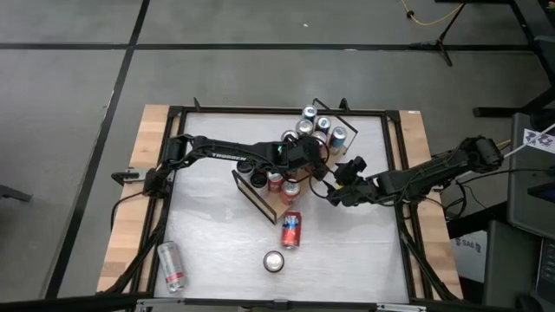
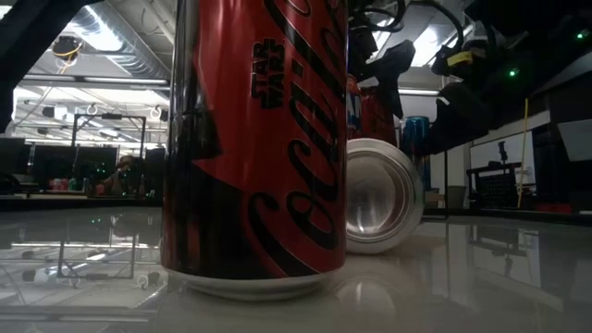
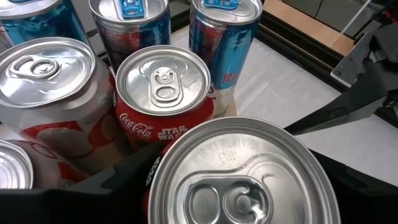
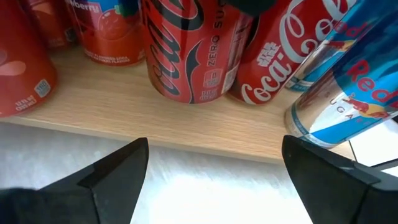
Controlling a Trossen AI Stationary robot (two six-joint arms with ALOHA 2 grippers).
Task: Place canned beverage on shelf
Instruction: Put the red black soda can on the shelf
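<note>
Your left gripper [image 1: 295,173] hangs over the shelf [image 1: 257,198], jaws spread wide around a red Coke can [image 3: 239,174] it has standing on the board w/ the others; whether the pads grip it or have let go, the views don't settle. Your right gripper [image 1: 340,184] waits just beside the shelf's edge, jaws open, nothing between them.

Risk: the cans on the shelf stand packed, some touching. Pull the left arm off at an angle and a finger could clip the neighbouring Star Wars Coke can [image 3: 163,93] and topple it into the rest. The right fingers sit near the board's edge [image 4: 186,134]; a nudge there could shift the light shelf.

The shelf is a pale wood board lying diagonally mid-table, black wire rails at its ends, holding red cans and slim blue-silver ones [image 3: 224,31]. 3 cans are off it on the white tabletop [image 1: 217,260]: a red-blue can [image 1: 290,230] on its side near the board, 1 upright can [image 1: 274,261] beyond it, 1 silver can [image 1: 172,265] lying well apart.
</note>
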